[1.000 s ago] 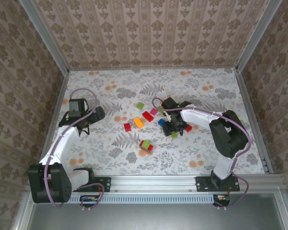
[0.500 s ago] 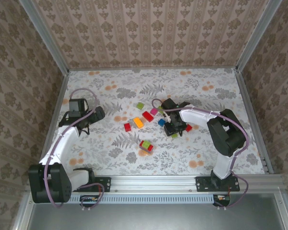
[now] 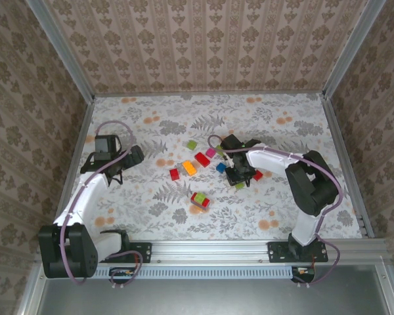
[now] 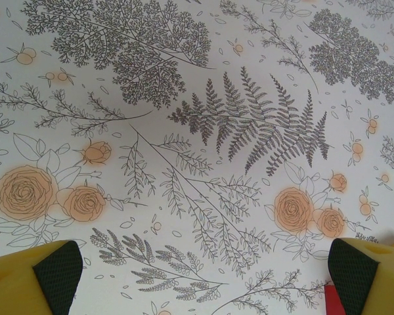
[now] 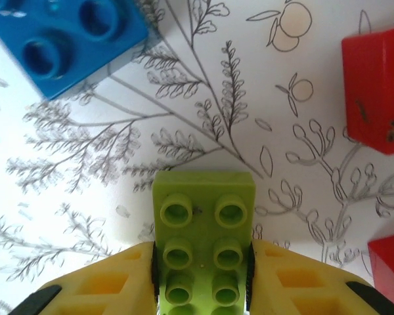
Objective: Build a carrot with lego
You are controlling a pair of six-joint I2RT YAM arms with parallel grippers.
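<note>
We see a table covered in a flower print. Near its middle lie a light green brick, a magenta brick, a red brick, an orange brick, a blue brick and an oblong green brick. Nearer the front edge sits a red-and-green stack.

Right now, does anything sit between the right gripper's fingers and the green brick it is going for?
Nothing visible. The right gripper is closed against both sides of the green brick; the blue brick and the red brick lie apart from it.

Damask-papered walls enclose a floral tabletop.
</note>
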